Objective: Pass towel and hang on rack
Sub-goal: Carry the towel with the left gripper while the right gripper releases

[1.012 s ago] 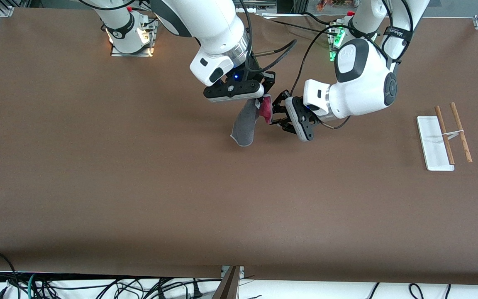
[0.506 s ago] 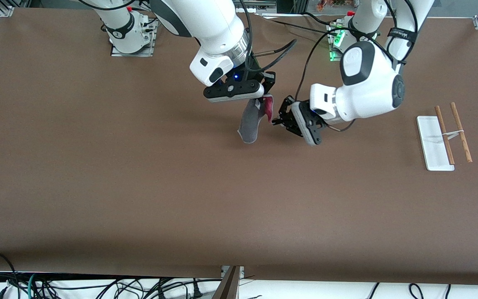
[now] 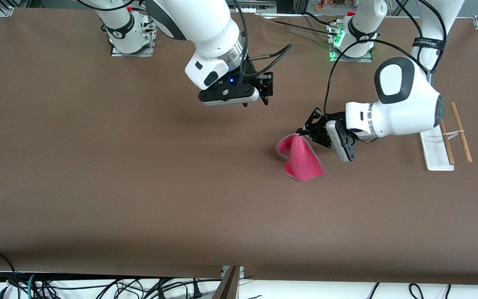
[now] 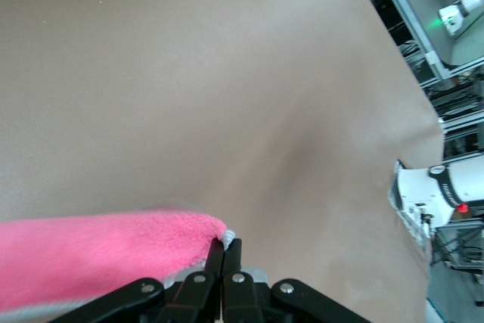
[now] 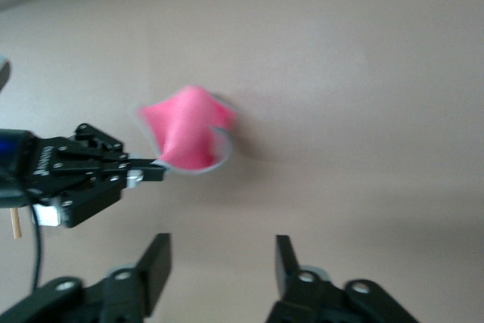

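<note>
The towel (image 3: 301, 160) hangs pink side out from my left gripper (image 3: 301, 133), which is shut on its pale stitched corner above the table. In the left wrist view the towel (image 4: 91, 255) trails from the closed left gripper (image 4: 225, 246). My right gripper (image 3: 266, 90) is open and empty, up over the table toward the robots' bases. In the right wrist view the right gripper (image 5: 221, 262) is empty, and the towel (image 5: 189, 138) shows farther off in the left gripper (image 5: 160, 164). The rack (image 3: 457, 133), a white base with two brown rods, stands at the left arm's end of the table.
The brown table (image 3: 139, 187) is bare apart from the rack. Cables (image 3: 98, 286) lie below its edge nearest the camera. The arm bases (image 3: 131, 33) stand along the edge farthest from the camera.
My right gripper has let go of the towel and opened. My left gripper has taken the towel and carried it toward the rack; the towel now swings pink side out.
</note>
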